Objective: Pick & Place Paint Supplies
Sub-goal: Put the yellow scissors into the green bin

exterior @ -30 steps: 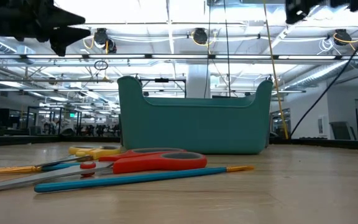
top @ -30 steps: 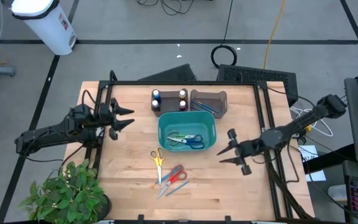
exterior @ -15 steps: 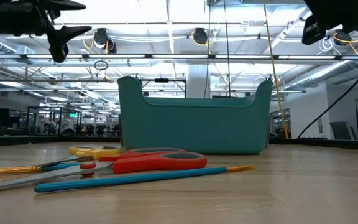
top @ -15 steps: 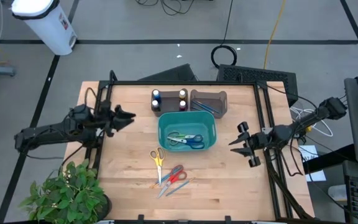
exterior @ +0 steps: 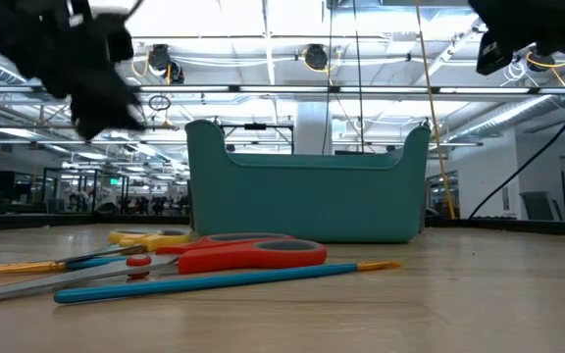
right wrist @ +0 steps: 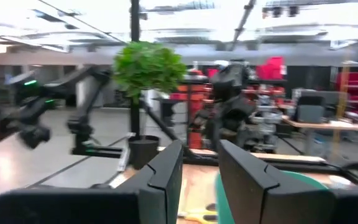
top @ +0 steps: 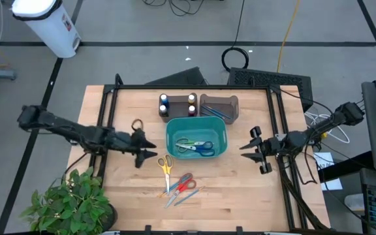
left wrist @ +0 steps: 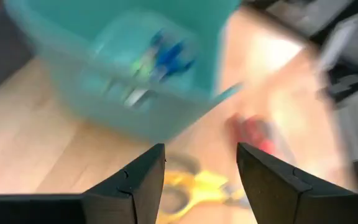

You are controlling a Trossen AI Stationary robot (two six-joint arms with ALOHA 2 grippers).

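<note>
Small paint bottles (top: pixel 164 103) stand in a brown holder at the far side. Beside them, thin brushes (top: pixel 215 112) lie in a brown tray. More brushes lie on the wood among the scissors: a blue one (exterior: pixel 224 279) and an orange one (exterior: pixel 18 266). My left gripper (top: pixel 151 151) hovers open above the table, just left of the teal bin (top: pixel 172 145) and the yellow scissors (left wrist: pixel 194 185). My right gripper (top: pixel 245 151) hangs in the air right of the bin. A narrow gap shows between its fingers (right wrist: pixel 199 180), with nothing in it.
The teal bin holds scissors with blue and green handles (top: pixel 194 146). Yellow scissors (top: pixel 166 164) and red scissors (top: pixel 185 183) lie near the table's front. A potted plant (top: pixel 67 202) stands at the near left corner. Bare wood lies at the near right.
My left arm has swung from the table's left edge toward the middle and sunk, its gripper turning and coming beside the teal bin, left of the yellow scissors. My right gripper drew back toward the right edge, then stayed still.
</note>
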